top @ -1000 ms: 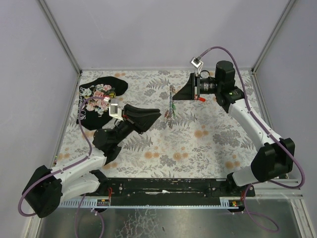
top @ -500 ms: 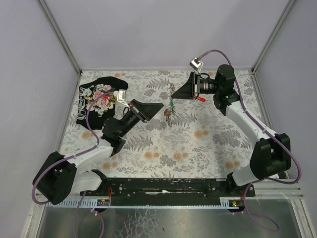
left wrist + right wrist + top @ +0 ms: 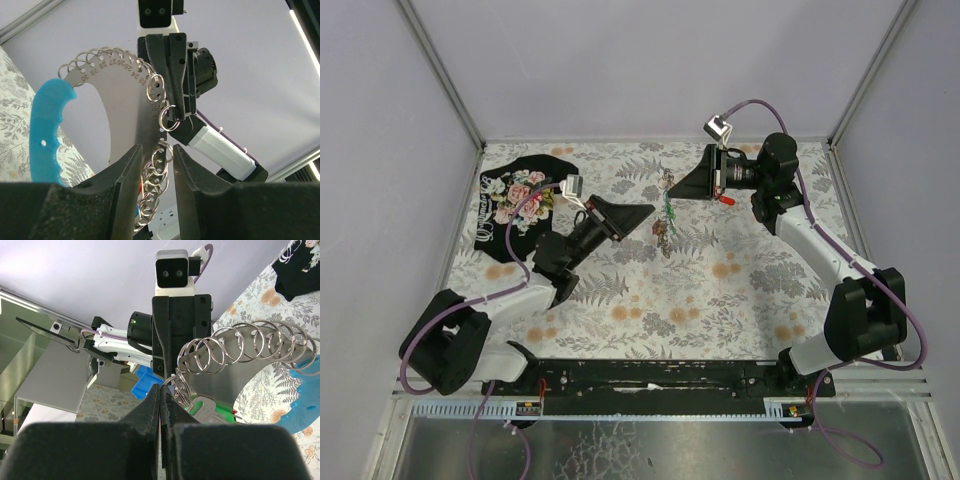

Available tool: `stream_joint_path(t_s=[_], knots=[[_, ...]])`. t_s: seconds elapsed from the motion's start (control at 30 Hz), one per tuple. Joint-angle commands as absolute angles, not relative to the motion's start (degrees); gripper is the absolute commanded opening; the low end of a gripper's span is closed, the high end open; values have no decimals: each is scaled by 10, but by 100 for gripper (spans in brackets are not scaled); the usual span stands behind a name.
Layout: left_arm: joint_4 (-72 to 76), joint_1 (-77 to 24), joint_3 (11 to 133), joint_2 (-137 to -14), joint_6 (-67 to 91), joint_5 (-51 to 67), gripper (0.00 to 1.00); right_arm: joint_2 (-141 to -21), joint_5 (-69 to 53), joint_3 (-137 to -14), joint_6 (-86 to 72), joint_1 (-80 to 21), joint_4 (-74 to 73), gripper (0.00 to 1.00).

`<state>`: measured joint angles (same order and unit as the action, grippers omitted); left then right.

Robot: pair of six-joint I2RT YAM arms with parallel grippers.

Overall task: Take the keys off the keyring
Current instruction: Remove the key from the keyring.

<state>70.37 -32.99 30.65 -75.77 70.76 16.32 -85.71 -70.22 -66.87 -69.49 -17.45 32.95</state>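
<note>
- Table (image 3: 740, 300), covered in a leaf-and-flower print, fills the middle band of the top view.
- Right arm (image 3: 820, 245) climbs from the lower right of the frame to the upper centre. Left arm (image 3: 510, 300) runs from the lower left toward the centre.
- Black cloth (image 3: 515, 190) with pink flowers lies at the table's upper left, well apart from the keyring (image 3: 666, 205).
- Right gripper (image 3: 678, 190) points toward the frame's left, just above centre. In its wrist view the jaws are pressed together on one split ring of the keyring.
- Left gripper (image 3: 645, 212) points the opposite way, its tip just beside the hanging bunch. In its wrist view the jaws stand narrowly apart, with a string of rings and the plate's edge between them. Whether they pinch anything I cannot tell.
- The keyring hangs between the two grippers at the centre of the top view. It is a curved grey plate with numbered holes, a split ring in each, and a light-blue end.
- Keys (image 3: 206, 407) dangle at the lower end of the bunch. The right wrist view shows a silver blade with green and red plastic beside it, just right of the fingertips.
</note>
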Motion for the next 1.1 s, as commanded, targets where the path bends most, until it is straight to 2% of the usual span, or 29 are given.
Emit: stream_joint_path(t_s=[0.0,1.07], knots=[[757,-325,331,-764,719,179,31,-856,-720,-672,-720,-171,393,0],[819,-324,380,-835,759,226,28,-867,-725,-666,-719,-171,403,0]])
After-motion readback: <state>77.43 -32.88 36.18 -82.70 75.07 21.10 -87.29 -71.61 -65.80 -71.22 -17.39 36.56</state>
